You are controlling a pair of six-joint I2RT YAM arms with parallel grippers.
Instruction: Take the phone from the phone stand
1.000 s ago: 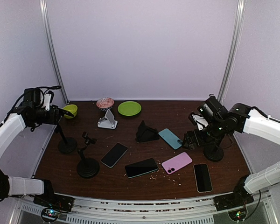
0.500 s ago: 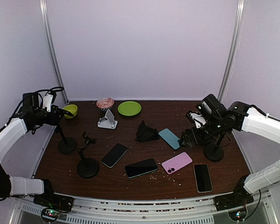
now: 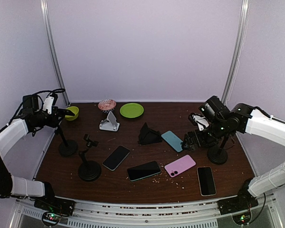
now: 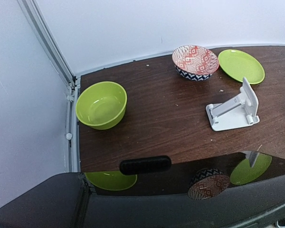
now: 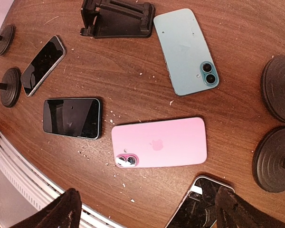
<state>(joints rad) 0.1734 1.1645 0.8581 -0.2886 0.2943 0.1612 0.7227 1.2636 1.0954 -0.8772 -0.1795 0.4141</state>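
Bench [image 3: 180, 118]: dark wood grain, crumbs scattered over the front half.

Left arm [image 3: 9, 135] comes in from the left edge. The left gripper [image 3: 60, 115] is up at the head of the tall phone stand [image 3: 67, 147].

Right arm [image 3: 266, 126] comes in from the right. The right gripper [image 3: 189, 141] hangs well above the bench, with its fingers [image 5: 61, 211] spread wide and holding nothing.

Other stands: a second pole stand [image 3: 89, 171] at front left, a black folding stand [image 3: 148, 134] mid-bench, and a white stand [image 3: 109, 122] further back.

At the rear: green plate [image 4: 241, 65], lime bowl [image 4: 101, 105], patterned bowl [image 4: 195, 62].

Phone [image 4: 190, 173], left wrist view: it lies across the bottom of the frame. Its far edge sits under the stand's black clamp [image 4: 145, 165], and the glass mirrors the bowls. Cannot tell whether the left gripper is closed on it.

Flat on the bench: pink phone [image 3: 180, 166], face down, and three dark-screened phones [image 3: 144, 170].
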